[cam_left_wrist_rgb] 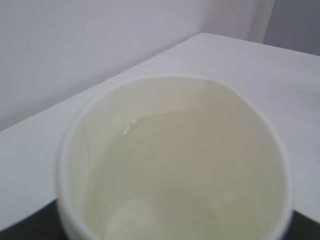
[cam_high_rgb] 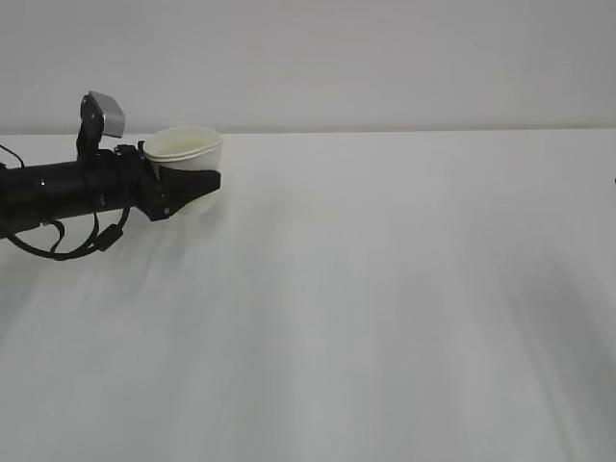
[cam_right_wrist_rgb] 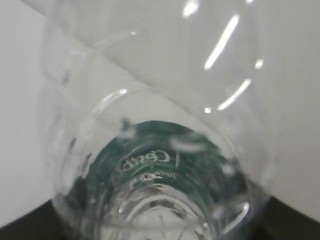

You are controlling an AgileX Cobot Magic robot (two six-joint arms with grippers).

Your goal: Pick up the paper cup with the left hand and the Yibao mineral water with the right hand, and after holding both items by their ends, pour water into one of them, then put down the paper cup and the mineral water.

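The paper cup sits up at the far left of the white table, near the back edge by the pale wall. It stands upright, with its open mouth up. The left pincer is pinching the cup around its lower part, and the black jaws hug its sides. The cup looks to be held a little above the table, but that is hard to tell for sure. The thick black arm reaches in from the left edge, with a small grey camera box on top and black cables looping under it. From the left wrist view, the cup fills almost the whole picture, and its inside is pale cream-yellow. There seems to be clear water in it, with a faint line partway up the inner wall. In the right wrist view, the clear water bottle is very close to the camera, with its ribbed body and green label. The right pincer only shows as dark bits at the bottom corners, so it seems to be closing around the bottle near its end. Behind the bottle is plain white.
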